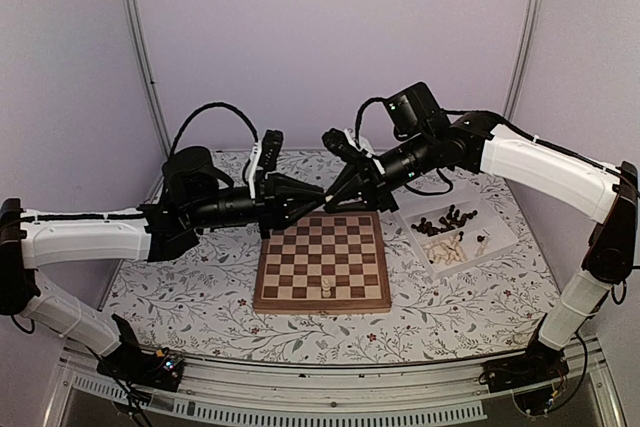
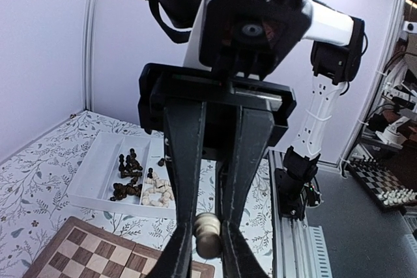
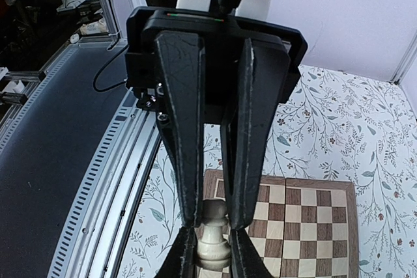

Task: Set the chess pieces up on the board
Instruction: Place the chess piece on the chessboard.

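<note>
Over the far edge of the board, the right pincer clamps a cream pawn, and the left pincer pinches it too, tip to tip. Another cream piece stands near the board's front edge.

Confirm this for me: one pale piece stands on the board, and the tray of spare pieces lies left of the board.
Not quite: the side is wrong. The tray of spare pieces lies right of the board, as the top view shows. One pale piece does stand on the board.
</note>
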